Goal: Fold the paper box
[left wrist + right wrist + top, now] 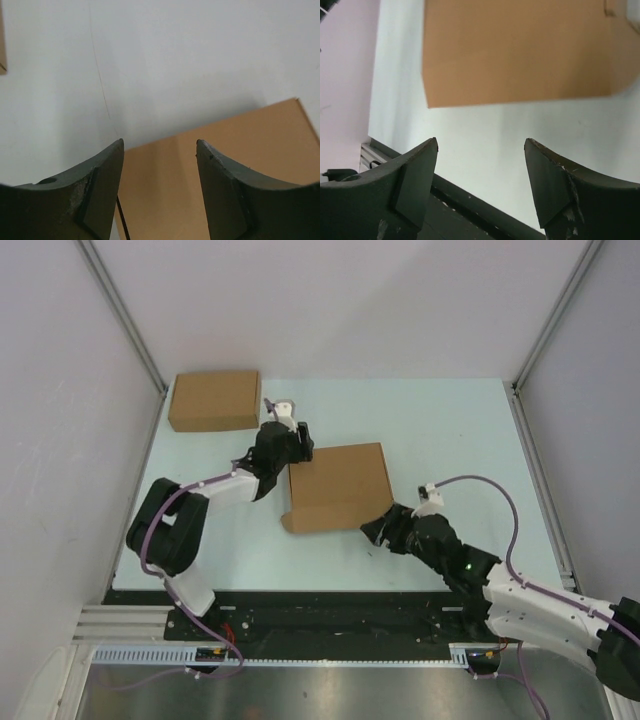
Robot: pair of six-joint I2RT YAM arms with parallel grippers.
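We see the left tool point(159, 145) open over an edge of the flat brown cardboard paper box point(338, 487), gripping nothing; the right tool point(481, 142) gapes wide, just short of it.

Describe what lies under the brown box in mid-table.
The paper box lies flat on the pale table; only table shows around its edges. Whatever is directly beneath is covered by cardboard.

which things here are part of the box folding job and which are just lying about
Part of the job: the paper box, in the middle of the table.
Just lying about: the second cardboard box, at the far left corner, nothing touching it.
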